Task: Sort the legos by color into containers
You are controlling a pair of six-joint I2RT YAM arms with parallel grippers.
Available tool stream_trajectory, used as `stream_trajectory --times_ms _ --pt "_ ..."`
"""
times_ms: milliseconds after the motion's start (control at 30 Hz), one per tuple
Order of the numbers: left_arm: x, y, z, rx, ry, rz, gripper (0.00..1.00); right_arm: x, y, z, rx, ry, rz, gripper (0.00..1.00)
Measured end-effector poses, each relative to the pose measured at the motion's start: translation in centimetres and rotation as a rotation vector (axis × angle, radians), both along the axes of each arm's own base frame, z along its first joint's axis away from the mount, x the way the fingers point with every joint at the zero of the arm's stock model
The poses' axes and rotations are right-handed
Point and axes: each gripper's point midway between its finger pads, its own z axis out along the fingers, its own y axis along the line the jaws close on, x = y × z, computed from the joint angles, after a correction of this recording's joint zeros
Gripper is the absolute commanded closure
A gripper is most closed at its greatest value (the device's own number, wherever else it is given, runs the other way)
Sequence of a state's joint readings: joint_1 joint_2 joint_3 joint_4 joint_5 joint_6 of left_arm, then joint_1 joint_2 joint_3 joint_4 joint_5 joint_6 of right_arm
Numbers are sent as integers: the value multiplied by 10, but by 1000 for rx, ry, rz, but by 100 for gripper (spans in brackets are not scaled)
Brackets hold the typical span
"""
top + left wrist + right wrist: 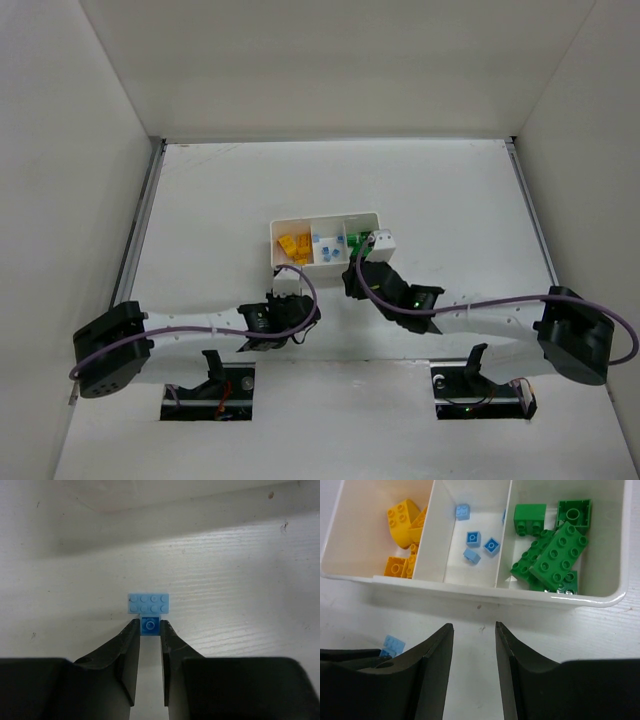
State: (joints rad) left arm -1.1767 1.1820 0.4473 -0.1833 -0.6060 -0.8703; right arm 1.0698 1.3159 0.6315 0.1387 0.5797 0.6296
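The white tray (pixel 330 268) has three compartments: yellow-orange bricks (pixel 402 517) on the left, small blue bricks (pixel 474 538) in the middle, green bricks (pixel 555 555) on the right. My left gripper (pixel 149 623) is low on the table just in front of the tray's left end, shut on a small blue two-by-two brick (pixel 149 626). That brick touches a light blue flat brick (pixel 148 603) lying just beyond it. My right gripper (pixel 474 626) is open and empty, hovering just before the tray's near wall (pixel 470 587).
The light blue flat brick also shows at the left edge of the right wrist view (pixel 394 644), beside the left gripper. White walls enclose the table on three sides. The two arms (pixel 480 315) lie close together in front of the tray.
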Motion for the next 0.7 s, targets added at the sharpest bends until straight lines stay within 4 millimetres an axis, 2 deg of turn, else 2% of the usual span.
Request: stream_trajectory --times_ms 133,300,400,567,700 --pt "1 -4 11 -46 -20 -1 87 -10 -1 -5 1 10 16 55" --pt "9 -9 51 -183 -86 7 87 -22 -9 0 37 10 27 55" --pt "21 -13 76 -228 -124 18 86 -26 -16 3 63 10 21 55" --pt "60 -27 115 -258 -192 44 86 -35 -18 -4 57 32 41 56" --pt "100 -47 128 -263 -211 46 84 -51 -9 -8 52 43 94 56"
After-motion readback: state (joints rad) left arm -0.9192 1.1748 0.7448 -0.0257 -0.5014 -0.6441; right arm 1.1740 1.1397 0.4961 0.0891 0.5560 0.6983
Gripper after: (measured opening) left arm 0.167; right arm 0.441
